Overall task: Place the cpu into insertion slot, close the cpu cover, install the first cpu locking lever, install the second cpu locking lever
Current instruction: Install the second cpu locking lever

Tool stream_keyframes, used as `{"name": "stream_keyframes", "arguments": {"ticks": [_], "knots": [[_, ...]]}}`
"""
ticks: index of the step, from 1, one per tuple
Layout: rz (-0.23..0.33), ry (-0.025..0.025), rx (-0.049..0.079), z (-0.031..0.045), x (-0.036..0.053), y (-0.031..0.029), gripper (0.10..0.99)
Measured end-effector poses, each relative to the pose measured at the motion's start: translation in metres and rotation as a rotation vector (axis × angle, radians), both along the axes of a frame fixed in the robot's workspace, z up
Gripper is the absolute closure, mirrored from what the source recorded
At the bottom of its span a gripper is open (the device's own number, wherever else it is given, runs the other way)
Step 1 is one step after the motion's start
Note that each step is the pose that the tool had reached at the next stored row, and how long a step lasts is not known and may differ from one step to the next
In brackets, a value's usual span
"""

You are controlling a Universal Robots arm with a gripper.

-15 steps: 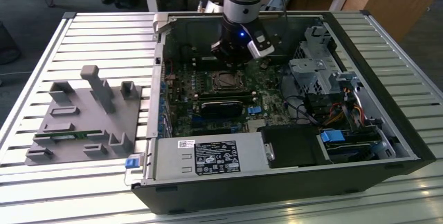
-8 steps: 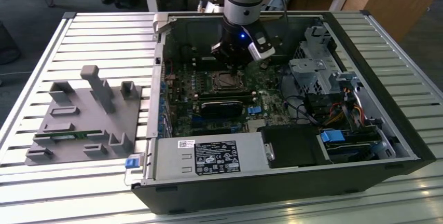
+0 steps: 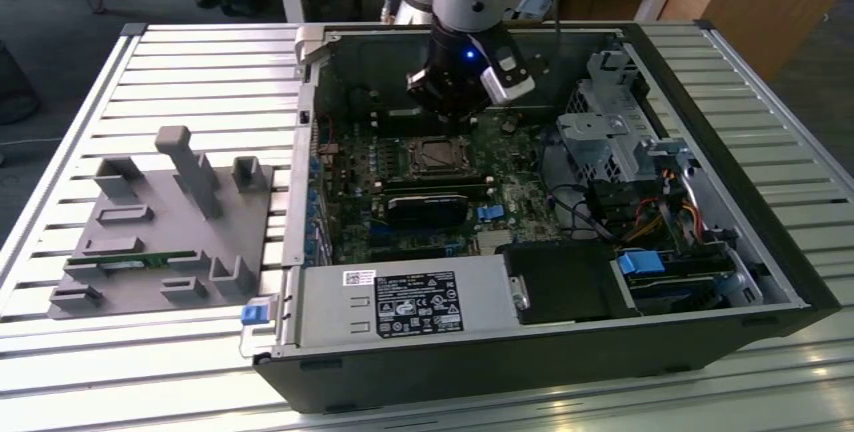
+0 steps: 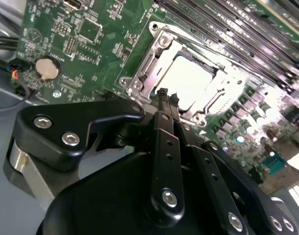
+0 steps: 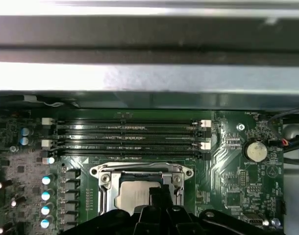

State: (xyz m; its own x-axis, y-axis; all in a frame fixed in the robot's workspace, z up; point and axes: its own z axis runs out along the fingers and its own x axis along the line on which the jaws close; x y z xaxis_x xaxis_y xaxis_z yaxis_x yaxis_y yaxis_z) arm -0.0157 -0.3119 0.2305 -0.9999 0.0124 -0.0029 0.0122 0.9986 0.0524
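One arm reaches straight down, its empty pincer [image 4: 167, 96] pressed narrow just above the cpu cover [image 4: 188, 81].

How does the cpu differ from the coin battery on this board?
The cpu is square; the battery is round. The cpu is larger than the battery. The cpu sits inside a metal frame, the battery on open board. Both are flat and pale metallic.
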Motion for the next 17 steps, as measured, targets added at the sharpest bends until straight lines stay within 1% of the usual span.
{"name": "stream_keyframes", "arguments": {"ticks": [1,3,5,6,12,14,16,17], "knots": [[0.000,0.0000,0.000,0.0025,0.0000,0.0000,0.969],[0.000,0.0001,0.000,0.0051,0.0000,0.0000,0.969],[0.000,0.0000,0.000,0.0051,0.0001,-0.0009,0.969],[0.000,0.0000,0.000,0.0051,0.0000,-0.0023,0.969],[0.000,0.0002,0.000,0.0051,0.0000,-0.0202,0.969],[0.000,0.0019,0.001,0.0052,0.0000,-0.0248,0.969],[0.000,0.0021,0.006,0.0051,0.0000,-0.0283,0.969],[0.000,0.0021,0.013,0.0051,0.0000,-0.0302,0.969]]}}
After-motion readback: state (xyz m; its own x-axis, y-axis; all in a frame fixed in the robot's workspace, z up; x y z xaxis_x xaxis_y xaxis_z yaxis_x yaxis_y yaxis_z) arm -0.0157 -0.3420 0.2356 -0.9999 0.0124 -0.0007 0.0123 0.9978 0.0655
